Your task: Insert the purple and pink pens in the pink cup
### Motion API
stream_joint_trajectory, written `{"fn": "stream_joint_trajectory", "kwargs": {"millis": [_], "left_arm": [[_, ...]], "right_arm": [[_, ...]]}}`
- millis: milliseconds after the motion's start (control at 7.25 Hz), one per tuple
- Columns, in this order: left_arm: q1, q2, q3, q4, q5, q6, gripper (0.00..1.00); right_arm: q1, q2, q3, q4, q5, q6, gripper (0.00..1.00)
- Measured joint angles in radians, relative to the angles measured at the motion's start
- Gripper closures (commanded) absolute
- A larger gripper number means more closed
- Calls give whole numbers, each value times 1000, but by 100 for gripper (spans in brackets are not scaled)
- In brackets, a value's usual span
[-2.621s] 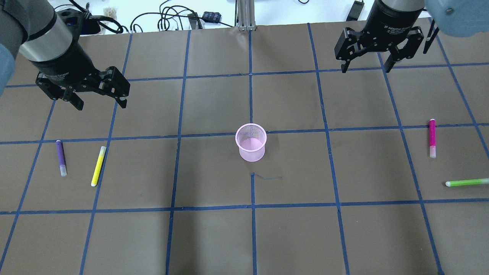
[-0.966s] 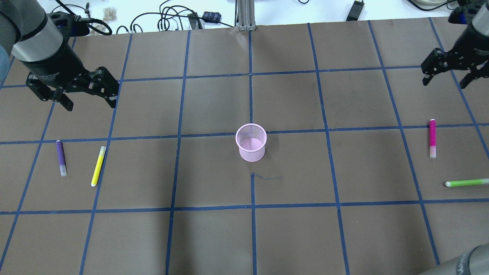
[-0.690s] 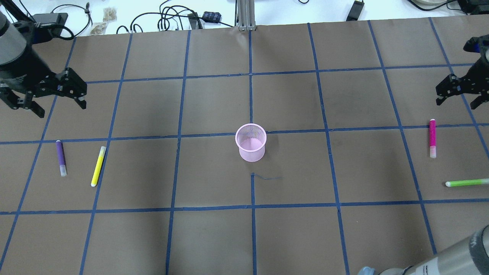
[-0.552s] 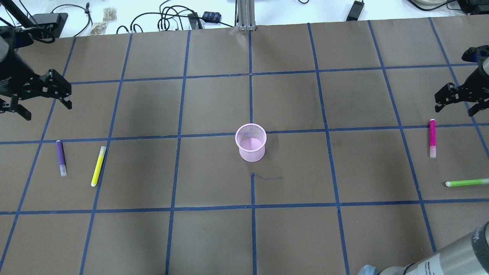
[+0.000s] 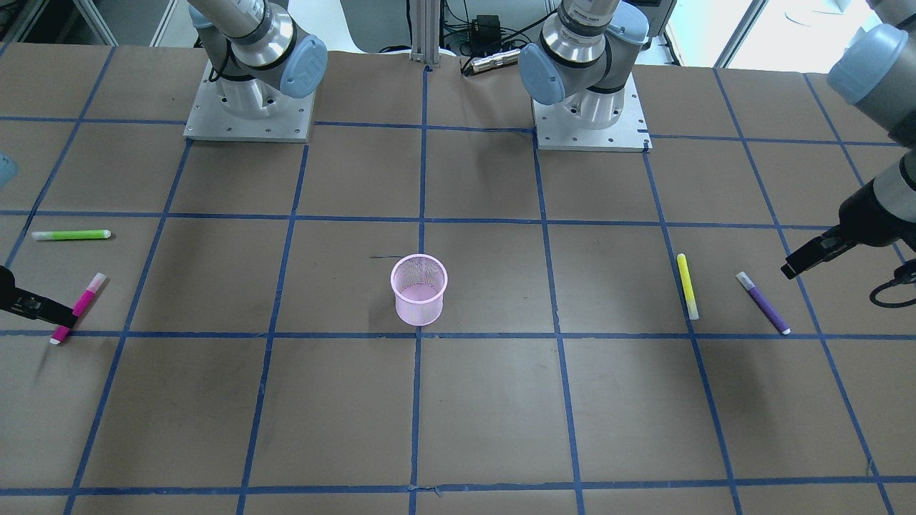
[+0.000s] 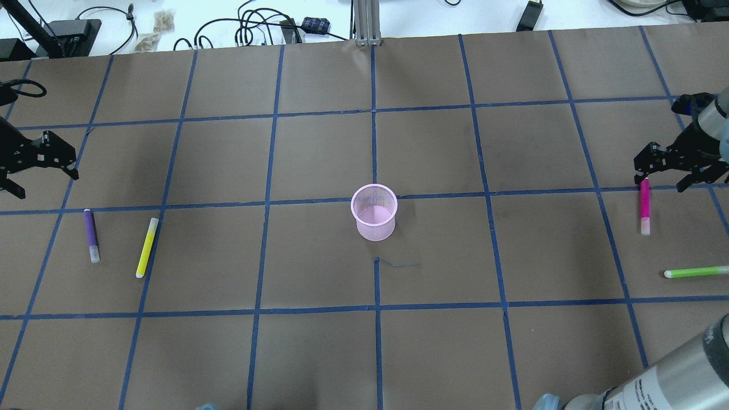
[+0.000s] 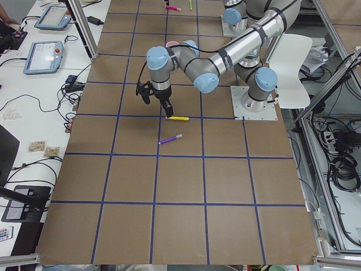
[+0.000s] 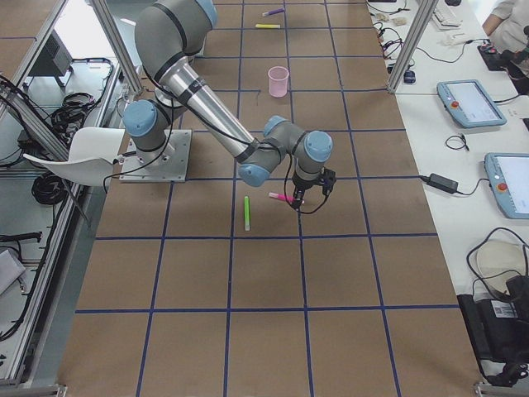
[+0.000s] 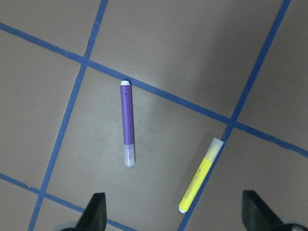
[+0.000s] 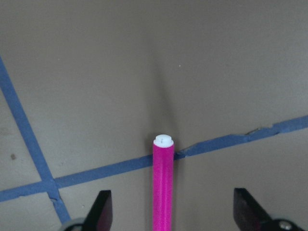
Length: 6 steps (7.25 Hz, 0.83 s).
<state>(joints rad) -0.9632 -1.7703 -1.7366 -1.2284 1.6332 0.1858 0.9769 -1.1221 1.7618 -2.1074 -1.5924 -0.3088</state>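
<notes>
Logging progress: zero of two pens delivered, and both target pens lie flat on the brown paper-covered counter (image 6: 319,353) with its blue tape grid.

Right arm (image 8: 198,87): stretched out to the counter's right edge. Right jaws are spread wide and low over the slim magenta pink pen (image 10: 163,187). In the right wrist view the pen's white-plugged end sits centred between the two fingertips (image 10: 102,211) and touches neither. Judged lined up for a grasp that is not yet made.

Left arm (image 7: 237,45): out at the counter's left edge. Left jaws are likewise spread and hold nothing. The left wrist view shows the slim purple pen (image 9: 127,122) with its clear cap ahead of the fingertips, not between them. Judged not yet aligned or lowered.

Pale pink mesh cup (image 6: 373,212): upright at the counter's centre, well apart from both pens. No pen shows inside it.

Non-targets: a yellow pen (image 6: 147,247) lies just beside the purple one, and a green pen (image 6: 692,272) lies near the pink one. Neither belongs in the cup.

Left to do, by my estimate: everything. Both pens need pinching, lifting, carrying to the centre and dropping into the cup. The right side looks nearer to its first pinch.
</notes>
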Motion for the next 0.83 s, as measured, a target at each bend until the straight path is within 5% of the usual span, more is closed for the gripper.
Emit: {"fn": "stream_joint_trajectory", "kwargs": {"millis": [414, 690, 828], "left_arm": [[46, -113, -17, 112, 3, 18, 0], [63, -169, -19, 181, -1, 24, 0], [67, -191, -20, 206, -2, 25, 0]], "right_arm": [[0, 29, -1, -1, -1, -1, 34], [0, 33, 3, 1, -1, 1, 66], [0, 34, 3, 2, -1, 1, 74]]}}
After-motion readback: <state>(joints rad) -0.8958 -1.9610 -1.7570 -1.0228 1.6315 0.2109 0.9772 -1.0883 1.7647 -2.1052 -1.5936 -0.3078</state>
